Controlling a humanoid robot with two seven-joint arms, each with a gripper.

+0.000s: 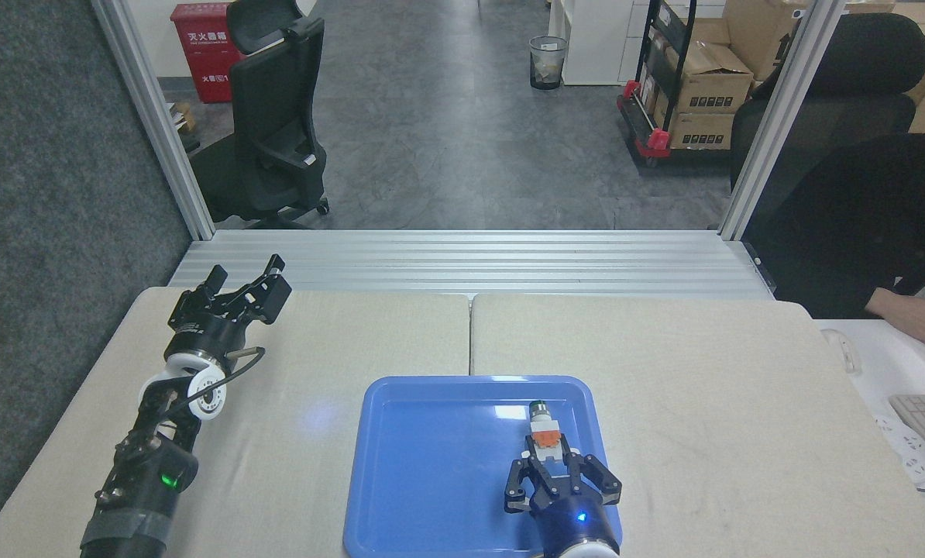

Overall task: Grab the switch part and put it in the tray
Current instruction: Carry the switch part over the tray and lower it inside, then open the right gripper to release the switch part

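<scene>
Switch part (542, 431) sat in right gripper (553, 459) — jaws closed on white body, green cap pointing away, orange clip just beyond fingertips. Part was over tray (400, 496), right half, near far rim; whether touching tray floor or held above, could not tell. Left gripper (239, 293) hovered over far left of table (664, 364), jaws parted, holding nothing (idle). Pick done, carry done — lowering and release left.
</scene>
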